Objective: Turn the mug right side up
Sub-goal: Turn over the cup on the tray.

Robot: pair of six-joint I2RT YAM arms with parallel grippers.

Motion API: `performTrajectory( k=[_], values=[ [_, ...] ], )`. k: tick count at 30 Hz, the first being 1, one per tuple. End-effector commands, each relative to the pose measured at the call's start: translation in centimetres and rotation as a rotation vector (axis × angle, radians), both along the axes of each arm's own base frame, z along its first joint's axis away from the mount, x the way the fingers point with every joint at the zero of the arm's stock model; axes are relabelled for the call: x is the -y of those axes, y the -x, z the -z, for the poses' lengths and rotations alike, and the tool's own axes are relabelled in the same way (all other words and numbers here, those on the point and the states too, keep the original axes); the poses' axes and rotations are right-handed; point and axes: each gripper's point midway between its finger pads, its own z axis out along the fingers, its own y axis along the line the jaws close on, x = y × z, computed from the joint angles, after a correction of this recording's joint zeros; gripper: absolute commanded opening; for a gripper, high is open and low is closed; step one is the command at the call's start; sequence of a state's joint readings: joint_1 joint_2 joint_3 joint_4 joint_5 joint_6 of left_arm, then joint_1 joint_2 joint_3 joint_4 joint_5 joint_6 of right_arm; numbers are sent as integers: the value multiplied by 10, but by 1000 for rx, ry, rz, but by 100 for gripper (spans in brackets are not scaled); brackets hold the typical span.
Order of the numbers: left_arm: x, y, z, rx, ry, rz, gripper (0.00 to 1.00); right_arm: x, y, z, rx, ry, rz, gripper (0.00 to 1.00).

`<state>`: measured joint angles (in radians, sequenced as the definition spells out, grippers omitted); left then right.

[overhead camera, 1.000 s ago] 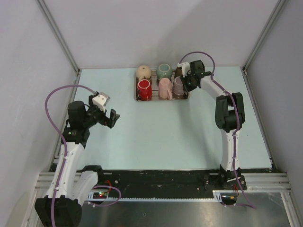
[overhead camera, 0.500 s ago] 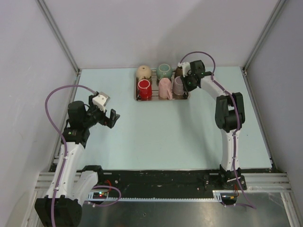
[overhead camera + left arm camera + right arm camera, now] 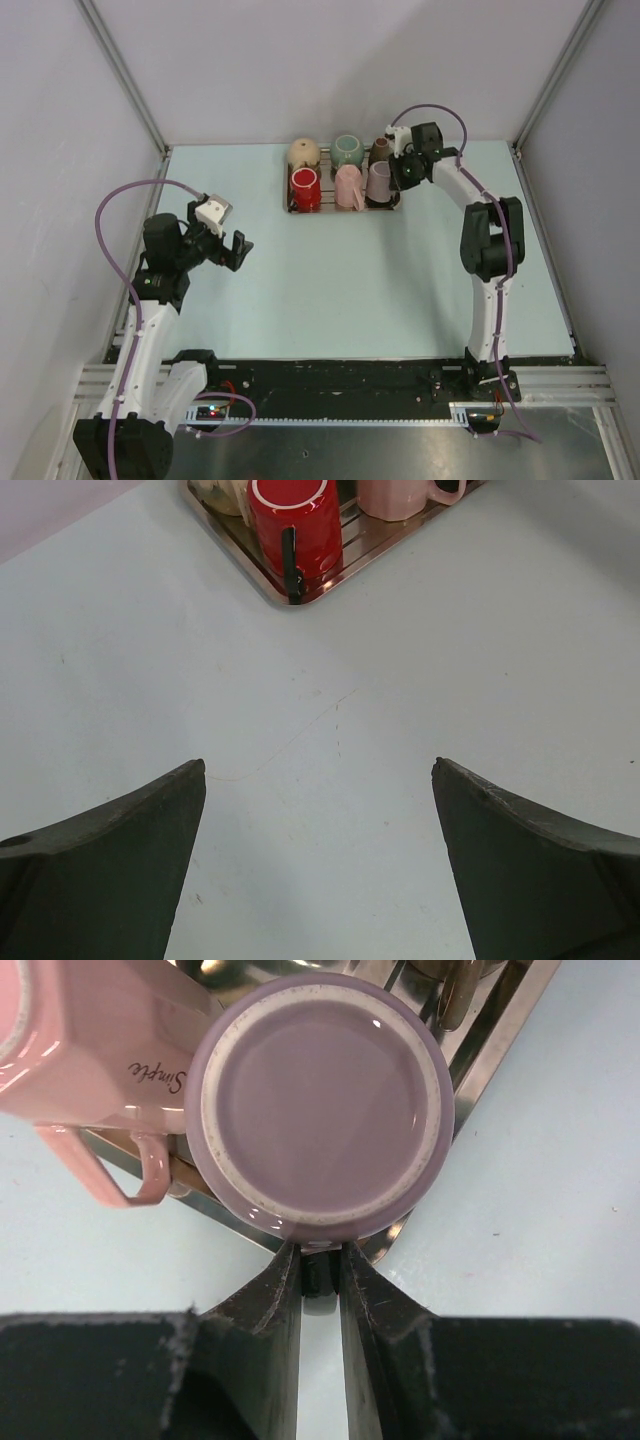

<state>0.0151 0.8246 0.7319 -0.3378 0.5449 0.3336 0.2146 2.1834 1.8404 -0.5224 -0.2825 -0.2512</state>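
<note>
Edging right over the last second, the right gripper (image 3: pixel 318 1255) stays clamped on the handle of the lilac mug (image 3: pixel 325 1105), still base-up at the right end of the tray (image 3: pixel 490 1030), the flip not yet begun; the left gripper (image 3: pixel 318 770) hangs open, idle.

White links and black joints make up the left arm (image 3: pixel 140 330) and right arm (image 3: pixel 487 300); a purple cable (image 3: pixel 110 210) loops along each. The left gripper (image 3: pixel 318 767) and right gripper (image 3: pixel 320 1257) have matte black, wedge-shaped fingers (image 3: pixel 100 860).
</note>
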Motion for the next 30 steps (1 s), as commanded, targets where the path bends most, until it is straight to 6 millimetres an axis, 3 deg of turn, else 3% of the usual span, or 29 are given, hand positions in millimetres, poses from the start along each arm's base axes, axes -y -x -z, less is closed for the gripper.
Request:
performTrajectory(
  k=[1,21,30],
  values=[
    [1,-2,-6,43,-16,16,98,-8,-7,-80,156,-101,-13,0],
    [18,-2,-1,17,-12,73,98,7,10,-137,138,-376,43,0],
    [28,-8,-8,3,6,100,98,7,29,-162,121,-530,60,0]
  ],
)
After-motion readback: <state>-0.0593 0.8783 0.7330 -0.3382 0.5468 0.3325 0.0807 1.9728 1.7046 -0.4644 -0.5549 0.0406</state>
